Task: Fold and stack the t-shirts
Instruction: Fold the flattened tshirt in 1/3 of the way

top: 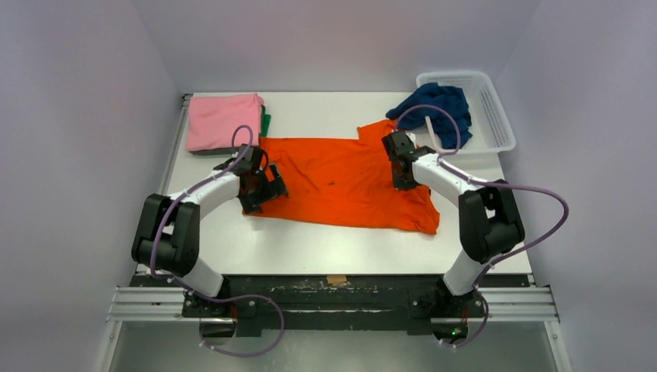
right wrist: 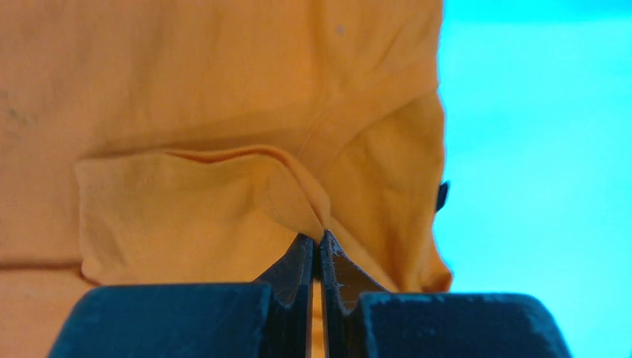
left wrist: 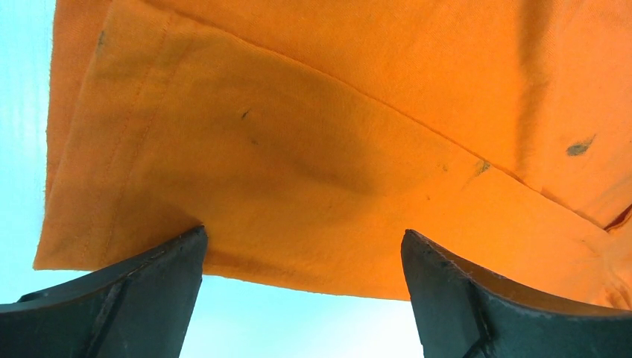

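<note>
Orange tee (top: 341, 186): spread flat mid-table. Right gripper (right wrist: 319, 240): pinched tight on a raised fold near its right side. Left gripper (left wrist: 304, 246): spread wide over the left edge, holding nothing; best to close it on both layers before lifting level.

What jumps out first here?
The orange tee spread out centrally dominates. The right pincer is shut on a pinched fold of it; the left pincer stands open at its left edge. A folded pink tee lies far left, a navy tee in the basket far right.
</note>
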You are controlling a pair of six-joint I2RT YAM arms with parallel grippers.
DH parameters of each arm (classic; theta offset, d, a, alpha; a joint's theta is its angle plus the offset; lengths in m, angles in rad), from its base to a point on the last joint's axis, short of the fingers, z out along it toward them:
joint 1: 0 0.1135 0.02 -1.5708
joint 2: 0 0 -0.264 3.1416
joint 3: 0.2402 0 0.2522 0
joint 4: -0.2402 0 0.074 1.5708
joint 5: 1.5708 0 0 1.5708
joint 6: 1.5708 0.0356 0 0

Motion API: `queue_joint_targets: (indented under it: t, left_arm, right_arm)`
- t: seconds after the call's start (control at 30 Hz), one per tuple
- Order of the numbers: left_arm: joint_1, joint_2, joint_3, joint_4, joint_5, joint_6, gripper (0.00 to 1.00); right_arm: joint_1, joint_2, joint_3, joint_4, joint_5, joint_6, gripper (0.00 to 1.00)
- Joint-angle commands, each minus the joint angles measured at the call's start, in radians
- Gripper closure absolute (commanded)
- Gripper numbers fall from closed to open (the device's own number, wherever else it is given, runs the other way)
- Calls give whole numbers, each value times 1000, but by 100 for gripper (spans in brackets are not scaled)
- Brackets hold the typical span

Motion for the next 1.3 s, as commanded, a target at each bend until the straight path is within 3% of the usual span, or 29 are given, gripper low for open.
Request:
queue_joint_targets:
  t: [0.0, 0.07, 0.13, 0.23, 0.33, 0.53, 0.63, 0.77, 1.03, 1.27]
  left_arm:
    - [1, 18, 22, -16, -37, 39, 0]
    - [1, 17, 28, -26, -40, 41, 0]
    - [1, 14, 31, -37, -54, 45, 0]
    - [1, 14, 42, -49, -60, 49, 0]
    - [1, 9, 48, -50, -46, 51, 0]
    - [0, -28, 76, -42, -26, 58, 0]
    - [-8, -14, 103, -8, 18, 52, 0]
    - [-28, 48, 138, 22, 62, 36, 0]
    - [-77, 134, 127, -32, 37, 21, 0]
    - [-136, 35, -29, -89, -5, 1, 0]
  right_arm:
    - [-4, 66, 114, 18, 182, -206, 100]
    - [-4, 111, 143, 42, 259, -326, 91]
    - [-5, 156, 164, 84, 326, -447, 60]
    - [-4, 183, 188, 188, 463, -508, 52]
    - [8, 144, 209, 188, 502, -421, 46]
    - [75, -26, 87, 111, 271, -73, 18]
    - [77, -96, -26, 177, 42, 26, 17]
    - [83, -110, -126, 283, -153, 72, 16]
    - [159, -33, -205, 287, -185, 135, 17]
    - [187, -165, -363, 220, -188, 208, 17]
